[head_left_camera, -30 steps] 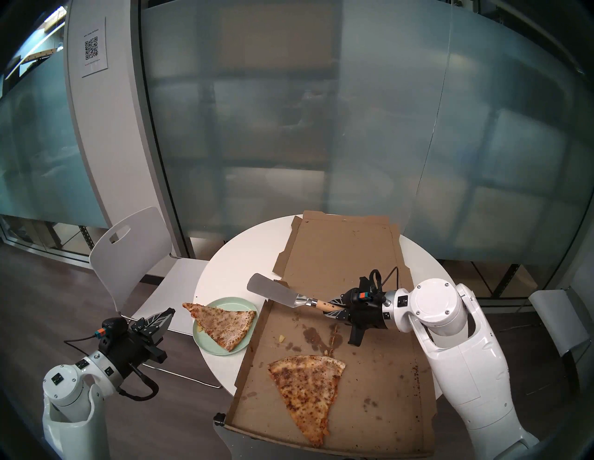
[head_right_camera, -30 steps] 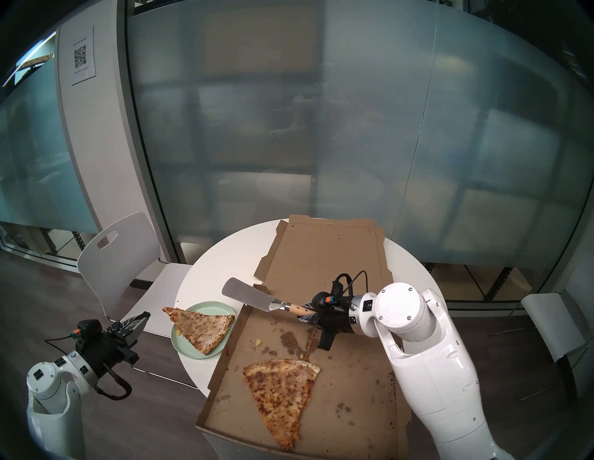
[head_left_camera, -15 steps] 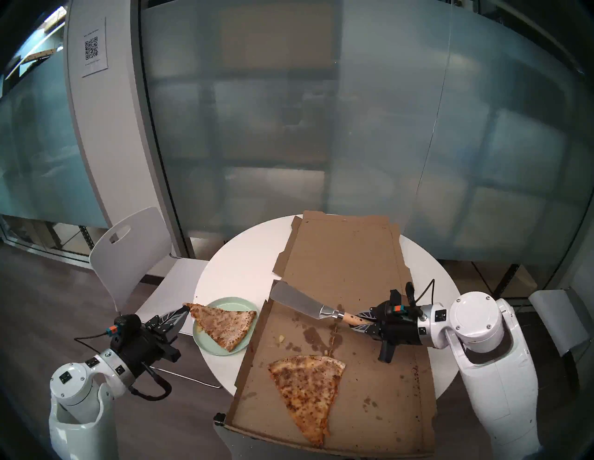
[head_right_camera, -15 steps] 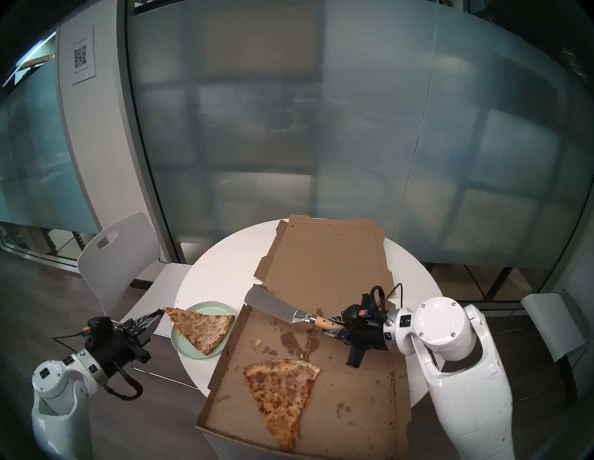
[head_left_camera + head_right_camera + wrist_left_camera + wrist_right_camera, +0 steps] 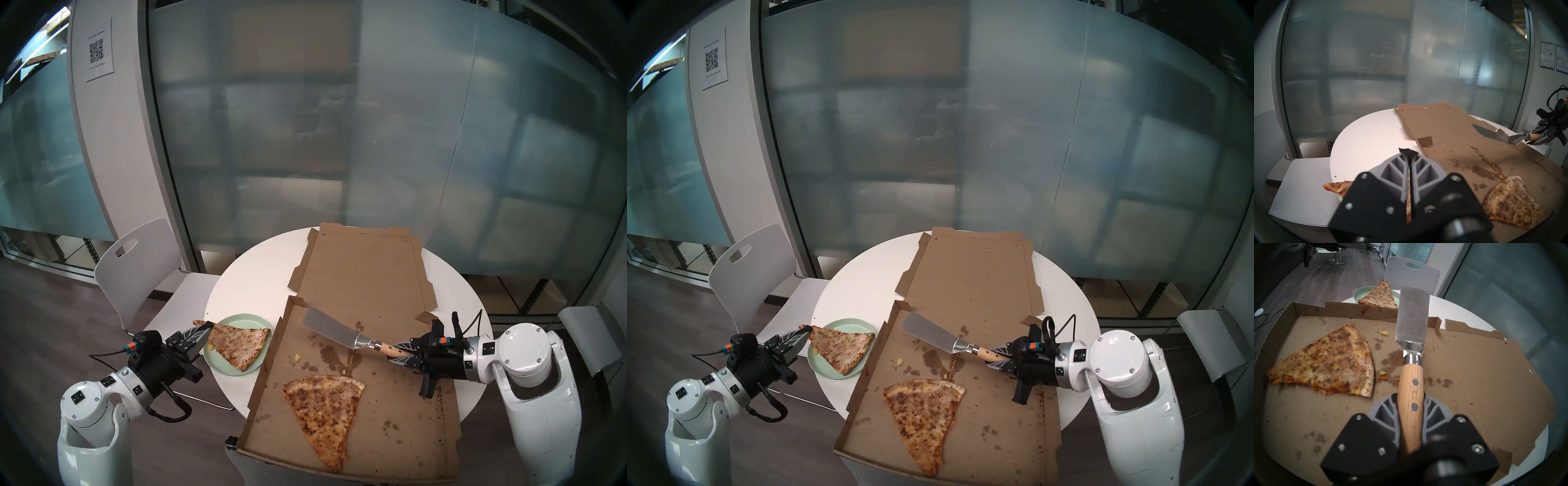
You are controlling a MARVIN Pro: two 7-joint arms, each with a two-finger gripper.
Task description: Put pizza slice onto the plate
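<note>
Because the pizza slice (image 5: 239, 345) overhangs the plate (image 5: 217, 365) toward frame left, the left gripper (image 5: 207, 328), fingers pressed together, covers its tip; the right gripper (image 5: 405, 353) clamps the spatula (image 5: 330, 331) at frame right.

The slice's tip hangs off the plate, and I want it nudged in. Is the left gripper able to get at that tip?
Probably yes: the left gripper is shut and already over the pizza slice near its overhanging tip, with nothing between them.

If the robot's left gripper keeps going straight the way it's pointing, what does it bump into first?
The left gripper is shut and points across the pizza slice on the plate. It seems to be over the slice's tip already, but well above it, so it would probably pass over the slice; what it would meet first is unclear.
</note>
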